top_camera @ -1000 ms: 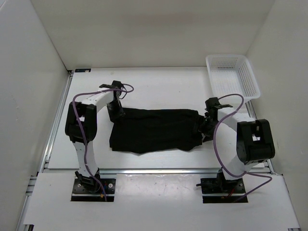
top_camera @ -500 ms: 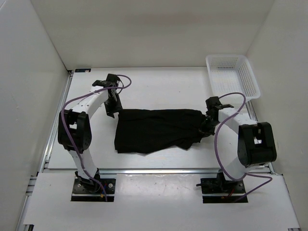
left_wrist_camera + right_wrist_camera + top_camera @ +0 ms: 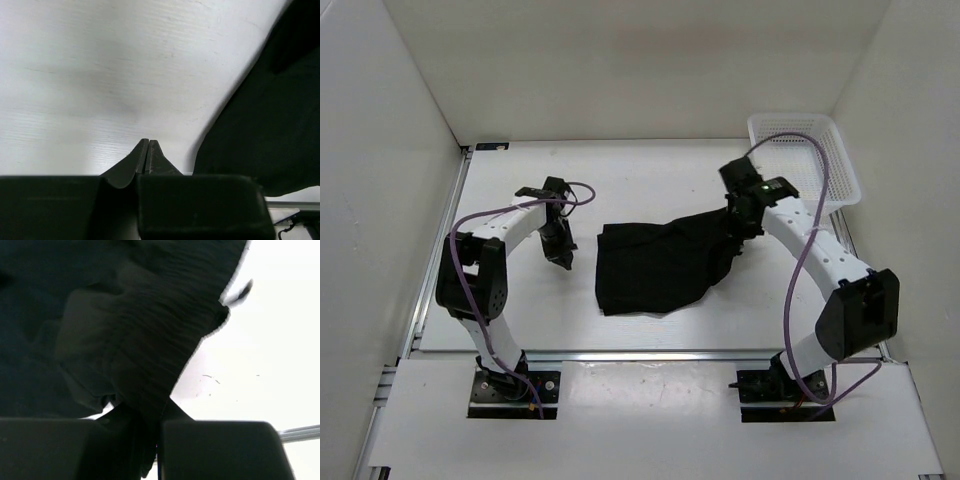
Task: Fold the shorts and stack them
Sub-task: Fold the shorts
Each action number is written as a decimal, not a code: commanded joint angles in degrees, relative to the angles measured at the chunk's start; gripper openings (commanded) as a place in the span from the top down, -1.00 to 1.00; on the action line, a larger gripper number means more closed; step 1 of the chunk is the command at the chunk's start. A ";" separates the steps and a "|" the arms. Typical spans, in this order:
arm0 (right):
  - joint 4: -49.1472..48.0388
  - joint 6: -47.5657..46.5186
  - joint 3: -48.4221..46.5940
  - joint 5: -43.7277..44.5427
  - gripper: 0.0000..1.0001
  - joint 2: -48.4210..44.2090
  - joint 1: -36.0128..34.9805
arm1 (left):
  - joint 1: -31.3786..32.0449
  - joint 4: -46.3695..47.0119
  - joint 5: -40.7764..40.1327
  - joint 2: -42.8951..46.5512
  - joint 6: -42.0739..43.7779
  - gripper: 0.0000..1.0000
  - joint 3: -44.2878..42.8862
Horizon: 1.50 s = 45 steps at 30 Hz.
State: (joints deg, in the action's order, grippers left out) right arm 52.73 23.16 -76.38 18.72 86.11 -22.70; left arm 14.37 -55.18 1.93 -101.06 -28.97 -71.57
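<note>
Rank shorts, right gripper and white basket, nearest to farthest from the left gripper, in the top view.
1. shorts, just to its right, mid-table.
2. right gripper, at the shorts' right end.
3. white basket, far right corner.

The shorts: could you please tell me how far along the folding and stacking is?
Done: little; the shorts lie fairly flat on the table apart from their lifted right end, seemingly folded in half once. In hand: the right gripper is shut on their right end. The left gripper is shut on nothing, apart from their left edge. Left: folding them flat and stacking; no stack is in view.
</note>
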 commanded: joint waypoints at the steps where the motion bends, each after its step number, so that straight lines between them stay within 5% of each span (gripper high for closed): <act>1: 7.90 -0.04 -6.75 12.29 1.00 3.27 -8.92 | 0.31 2.80 2.72 1.91 -0.74 0.79 0.47; 9: 18.36 3.82 -27.37 23.90 1.00 21.36 -30.79 | -4.96 -4.57 -2.27 8.14 1.72 0.68 -4.62; 16: 27.15 -0.20 -54.07 32.60 0.94 44.72 -43.74 | -12.52 -11.00 -2.81 12.02 4.01 0.04 -12.53; 18: 29.27 -1.79 -61.22 33.74 0.26 47.39 -47.16 | -14.54 -11.00 -2.81 12.02 3.40 -0.08 -12.02; 19: 29.27 -2.58 -62.91 33.75 -0.57 46.10 -48.13 | -15.42 -11.00 -2.81 12.63 3.40 -0.08 -12.01; 21: 19.65 -5.75 -58.04 30.34 -1.00 40.14 -49.63 | -17.97 -11.00 -2.20 13.25 3.40 -0.10 -10.00; 26: 3.19 1.42 -29.26 13.47 -1.00 12.11 -41.76 | -19.82 -9.95 -0.80 14.48 4.79 -0.10 -9.46; 30: -3.85 6.80 -9.97 1.26 -0.71 -3.54 -30.94 | -15.80 -8.72 2.98 15.19 5.42 -0.10 -7.54; 34: -4.48 8.75 0.60 -7.81 -0.54 -6.83 -19.15 | -7.80 -5.65 7.55 14.66 3.23 -0.13 -4.46; 39: -5.09 9.36 3.78 -9.14 -0.62 -6.75 -16.68 | 1.61 -1.60 10.19 10.63 -0.82 -0.67 -2.52; 45: -5.09 9.36 3.25 -9.14 -0.64 -4.98 -16.15 | 10.93 -0.37 2.47 1.49 -3.37 -0.76 -11.47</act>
State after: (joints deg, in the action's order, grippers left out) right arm 49.06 31.79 -71.46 11.16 81.82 -39.40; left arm 23.05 -58.00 8.19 -98.04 -30.61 -78.50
